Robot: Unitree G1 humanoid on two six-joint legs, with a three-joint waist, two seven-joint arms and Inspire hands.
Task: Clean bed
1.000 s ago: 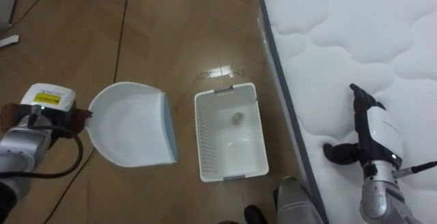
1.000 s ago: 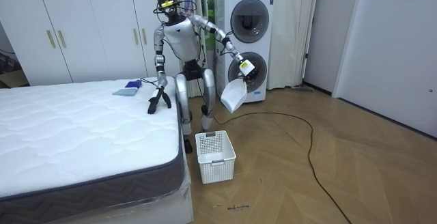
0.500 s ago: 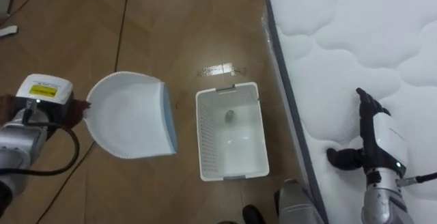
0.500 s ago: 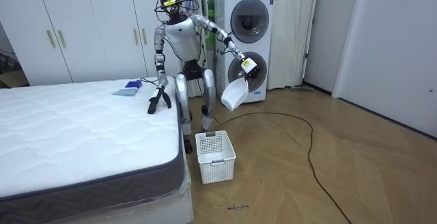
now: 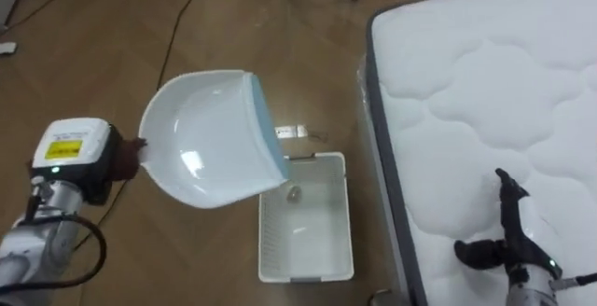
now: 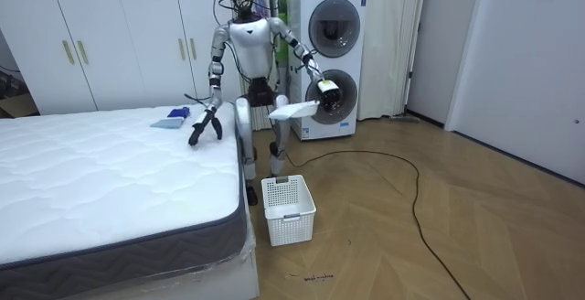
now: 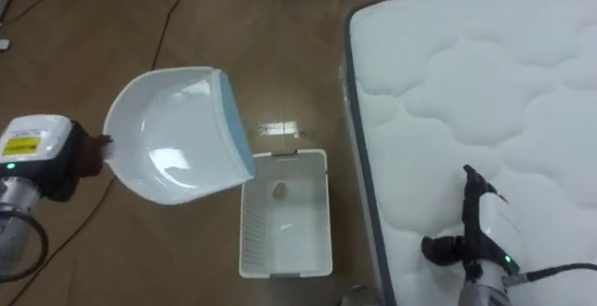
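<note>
Bright, even light fills the room, seemingly from overhead. In the eye views a small patch of glare lies on the floor at 12 o'clock of the basket, and a soft highlight shines inside the dustpan. At 3 o'clock the mattress is almost washed-out white, with its quilting shown by faint shading. Shadows are soft and weak throughout.
</note>
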